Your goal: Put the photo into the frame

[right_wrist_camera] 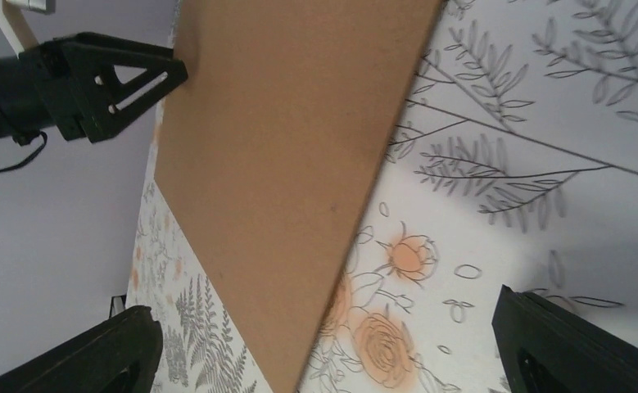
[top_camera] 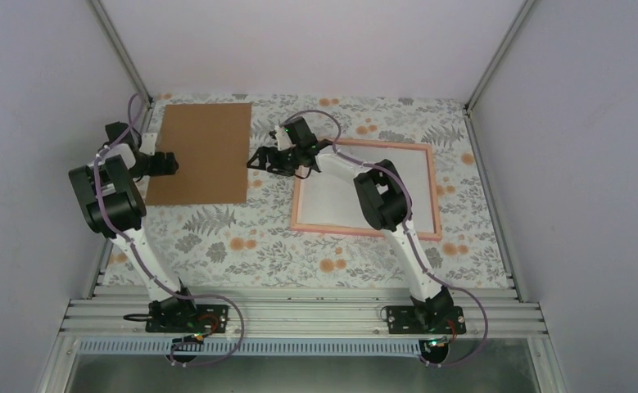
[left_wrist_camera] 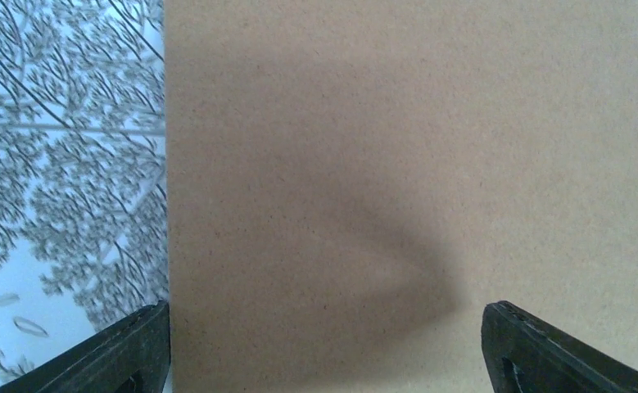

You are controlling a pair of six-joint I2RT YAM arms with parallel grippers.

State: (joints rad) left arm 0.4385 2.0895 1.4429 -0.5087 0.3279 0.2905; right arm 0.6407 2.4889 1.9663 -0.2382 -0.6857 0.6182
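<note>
Apparently working on the cardboard sheet point(top_camera: 205, 151): hovering the left claw point(top_camera: 166, 161) over its left edge, spread wide, gripping nothing. Holding the right claw point(top_camera: 258, 158) equally apart between sheet and frame point(top_camera: 340, 230), a little above the worktop point(top_camera: 242, 246) at right. Cannot tell the white panel point(top_camera: 328, 201) inside from the photo lying face-down. Next, probably: pinch the sheet's edge.

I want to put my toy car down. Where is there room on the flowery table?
The near strip of cloth, in front of the cardboard and frame, is bare. Between them it is crowded: the right claw hangs there.
</note>
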